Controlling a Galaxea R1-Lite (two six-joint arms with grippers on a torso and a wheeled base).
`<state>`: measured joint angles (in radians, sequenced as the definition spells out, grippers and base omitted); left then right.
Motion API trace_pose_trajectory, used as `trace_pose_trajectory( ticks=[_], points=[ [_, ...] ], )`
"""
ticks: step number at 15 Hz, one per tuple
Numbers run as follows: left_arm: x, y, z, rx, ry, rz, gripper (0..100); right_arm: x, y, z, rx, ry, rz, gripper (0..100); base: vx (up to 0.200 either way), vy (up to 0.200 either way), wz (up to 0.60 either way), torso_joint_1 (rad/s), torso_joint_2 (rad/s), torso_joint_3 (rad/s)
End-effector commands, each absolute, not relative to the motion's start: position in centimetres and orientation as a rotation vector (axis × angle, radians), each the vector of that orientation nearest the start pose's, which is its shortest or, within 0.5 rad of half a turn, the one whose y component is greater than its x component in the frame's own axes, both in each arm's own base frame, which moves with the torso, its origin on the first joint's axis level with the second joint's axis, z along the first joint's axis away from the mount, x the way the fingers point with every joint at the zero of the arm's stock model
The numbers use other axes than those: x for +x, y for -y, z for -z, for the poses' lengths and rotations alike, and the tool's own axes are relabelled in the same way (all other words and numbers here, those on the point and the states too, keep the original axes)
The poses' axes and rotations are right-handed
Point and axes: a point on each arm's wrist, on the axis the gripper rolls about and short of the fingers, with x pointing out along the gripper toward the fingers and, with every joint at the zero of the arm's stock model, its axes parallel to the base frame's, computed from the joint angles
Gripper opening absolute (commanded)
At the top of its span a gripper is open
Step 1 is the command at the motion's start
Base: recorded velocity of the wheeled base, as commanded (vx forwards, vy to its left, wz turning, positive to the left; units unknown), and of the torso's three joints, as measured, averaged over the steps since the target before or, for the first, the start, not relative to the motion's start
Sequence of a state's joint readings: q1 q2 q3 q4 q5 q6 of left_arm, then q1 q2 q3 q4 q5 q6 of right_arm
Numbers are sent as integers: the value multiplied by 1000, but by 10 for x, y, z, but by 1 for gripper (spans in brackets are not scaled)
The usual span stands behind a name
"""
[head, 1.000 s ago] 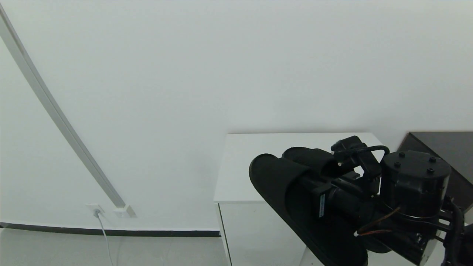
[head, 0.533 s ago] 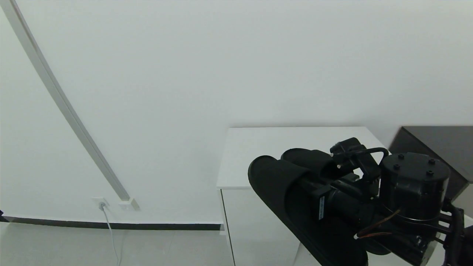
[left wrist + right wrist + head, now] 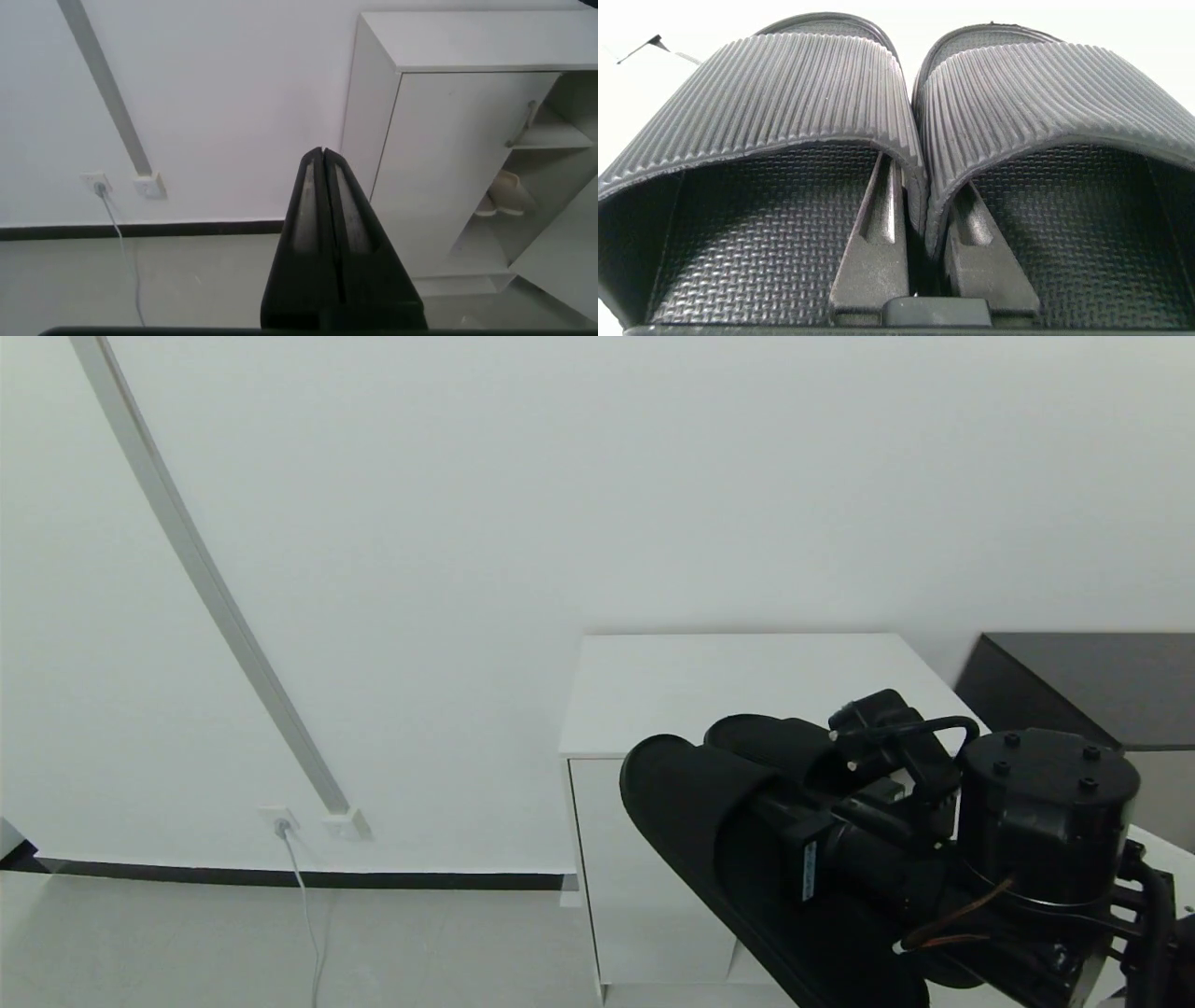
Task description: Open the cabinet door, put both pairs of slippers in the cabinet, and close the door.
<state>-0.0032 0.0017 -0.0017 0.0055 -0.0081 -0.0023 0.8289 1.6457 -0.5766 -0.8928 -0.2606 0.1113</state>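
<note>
The right gripper (image 3: 924,252) is clamped on 1 pair of black slippers (image 3: 803,93). Its 2 fingers (image 3: 878,233) each sit inside 1 slipper and pinch the 2 adjoining strap walls together between them. In the head view the black slippers (image 3: 700,803) are held in the air in front of the white cabinet (image 3: 728,691), toes pointing toward it and not yet inside.

The left gripper (image 3: 324,177) carries nothing, its 2 fingers pressed flat together. Beyond it, the cabinet (image 3: 448,168) has 1 side standing open. On a shelf (image 3: 551,140) level below, something pale rests that looks like the other pair, the pale slippers (image 3: 505,194), though the view is too small to count both.

The black slippers look light and rubbery, with ribbed straps and a textured footbed, so they should grip well and not slip. They are probably soft enough to flex, so the outer edges may sag or swing from a single central pinch. The joined inner strap walls, where the pair is taken now, seem the best hold for carrying both at once. The soles are broad, so they will likely need to go in level and toe-first to clear the shelf edges.

Count: 1 cabinet, 2 black slippers, 2 grippers.
</note>
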Motion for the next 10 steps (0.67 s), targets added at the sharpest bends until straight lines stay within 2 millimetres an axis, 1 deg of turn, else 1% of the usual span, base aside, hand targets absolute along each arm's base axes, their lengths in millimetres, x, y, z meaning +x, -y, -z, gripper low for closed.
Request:
trace_pose_trajectory(
  ticks=[1,9,10],
  points=[
    [-23,0,-75,-3,-8,11,0,189,-198,-163,11,-189,-558,0,0,0,0,0,0,0],
    [-23,0,-75,-3,-8,11,0,189,-200,-161,7,-194,-559,0,0,0,0,0,0,0],
    [-23,0,-75,-3,-8,11,0,188,-200,-161,6,-192,-559,0,0,-200,0,-2,12,2]
  ],
)
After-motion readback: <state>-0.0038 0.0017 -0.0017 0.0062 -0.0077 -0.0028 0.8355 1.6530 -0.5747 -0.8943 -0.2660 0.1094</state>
